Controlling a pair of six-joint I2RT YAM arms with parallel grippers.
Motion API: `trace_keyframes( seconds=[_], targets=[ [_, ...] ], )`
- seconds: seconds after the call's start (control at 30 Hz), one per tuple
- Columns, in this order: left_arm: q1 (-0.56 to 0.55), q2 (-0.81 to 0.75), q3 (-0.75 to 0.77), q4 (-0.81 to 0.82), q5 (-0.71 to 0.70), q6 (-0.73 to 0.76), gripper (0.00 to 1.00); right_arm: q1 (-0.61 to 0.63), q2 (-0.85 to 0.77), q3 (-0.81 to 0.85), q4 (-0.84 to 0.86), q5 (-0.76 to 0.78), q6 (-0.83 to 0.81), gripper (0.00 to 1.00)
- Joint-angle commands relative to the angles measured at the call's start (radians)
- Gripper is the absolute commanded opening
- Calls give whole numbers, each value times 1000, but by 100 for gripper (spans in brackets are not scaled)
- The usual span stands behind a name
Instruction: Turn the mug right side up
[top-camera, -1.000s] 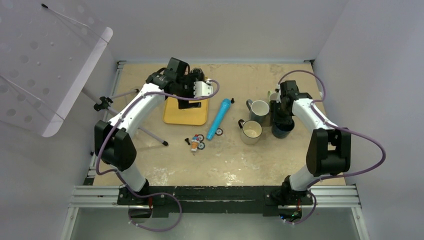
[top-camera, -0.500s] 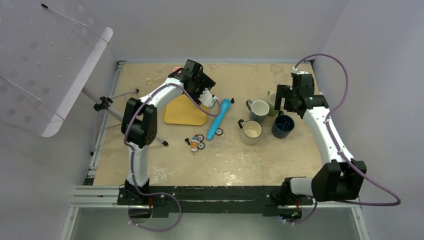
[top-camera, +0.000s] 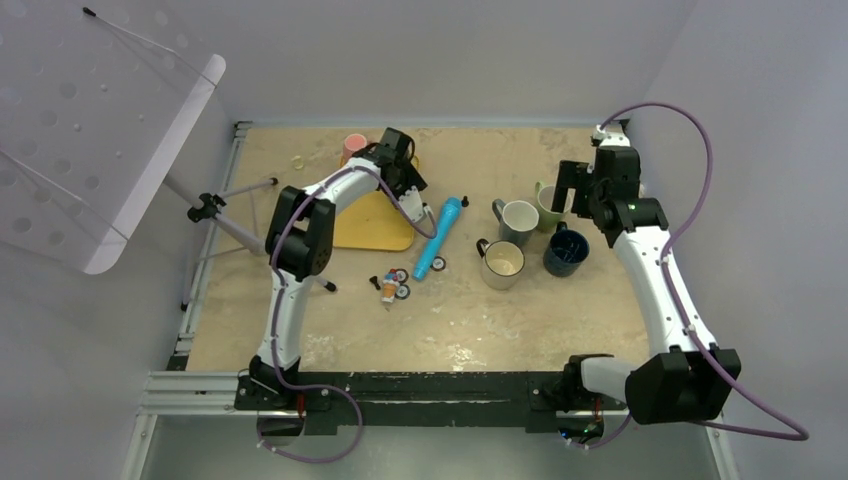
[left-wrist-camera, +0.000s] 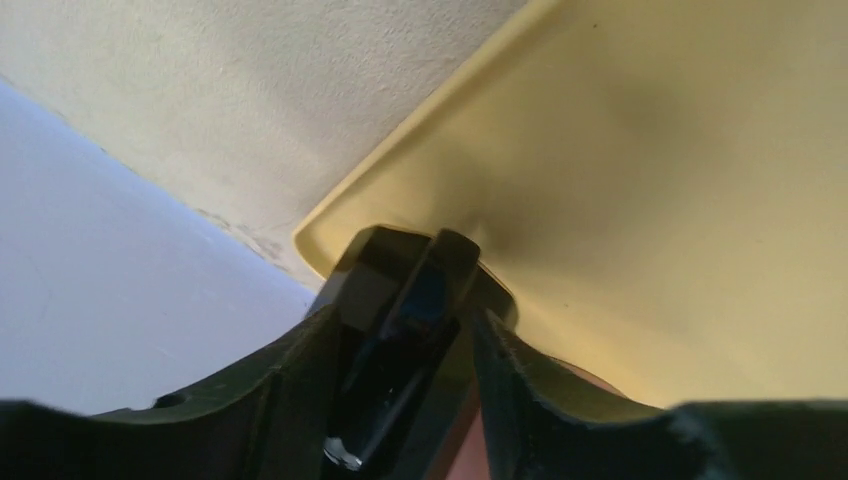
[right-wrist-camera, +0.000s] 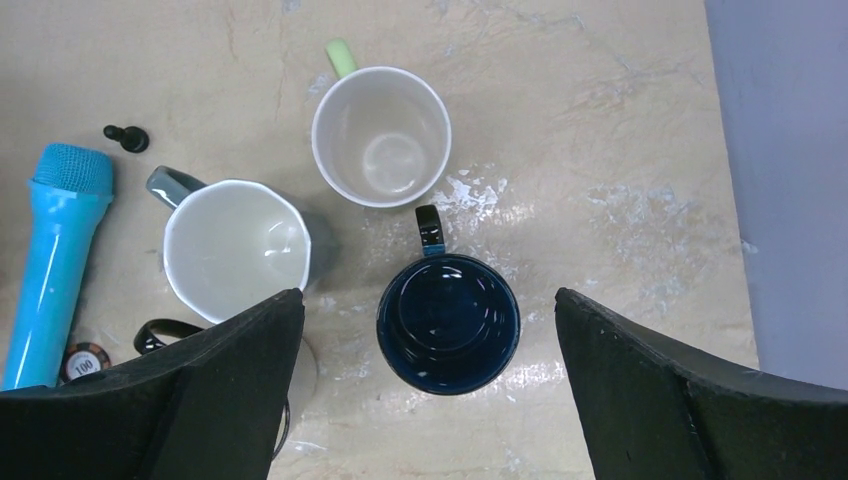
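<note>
The dark blue mug stands right side up on the counter, its mouth open to the camera. Its black handle points roughly toward the white mug with the green handle, which stands just beyond it. We see the right pincer hanging above the blue mug with its fingers spread wide — nothing between them and no contact with the mug.

In the right wrist view, a white mug with a grey handle stands upright to the left of the blue one. A fourth mug is mostly hidden behind a finger there, though the overhead view shows it upright with a cream inside. Further left lie a blue microphone, a small black piece and a chip marked 100.

The left pincer is low over a corner of the yellow tray, close to its surface. A glossy black shape sits between the fingers — we cannot tell whether they are clamped on it or merely standing partway apart. In the overhead view a pink cup stands at the far end of the tray.
</note>
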Motion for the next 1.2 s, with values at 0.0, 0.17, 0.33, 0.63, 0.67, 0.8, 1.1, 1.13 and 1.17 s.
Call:
trace_keyframes(
  seconds=[0.0, 0.17, 0.33, 0.63, 0.67, 0.8, 1.1, 1.13, 1.17],
  targets=[
    [-5, 35, 38, 79, -42, 77, 44, -1, 0, 15, 41, -52, -8, 98],
    [-5, -14, -21, 148, -49, 23, 0, 5, -7, 22, 37, -65, -10, 98],
    [-18, -171, -89, 156, 50, -136, 0, 19, -16, 49, 26, -77, -7, 98],
    [-27, -450, 37, -22, 245, -867, 0, 169, -92, 114, 37, -138, 9, 98],
    [-24, -487, 40, -29, 265, -958, 0, 193, -105, 114, 60, -178, 11, 98],
    [9, -615, 39, -69, 375, -1316, 0, 276, -166, 48, 285, -438, 84, 98],
    [87, -805, 0, -81, 724, -1893, 0, 508, -40, -32, 899, -820, 277, 98],
    [87, -821, -6, -73, 755, -1917, 0, 521, -13, -25, 933, -841, 298, 98],
    [87, -831, -3, -76, 780, -1936, 0, 543, 13, -16, 966, -862, 315, 98]
  ],
)
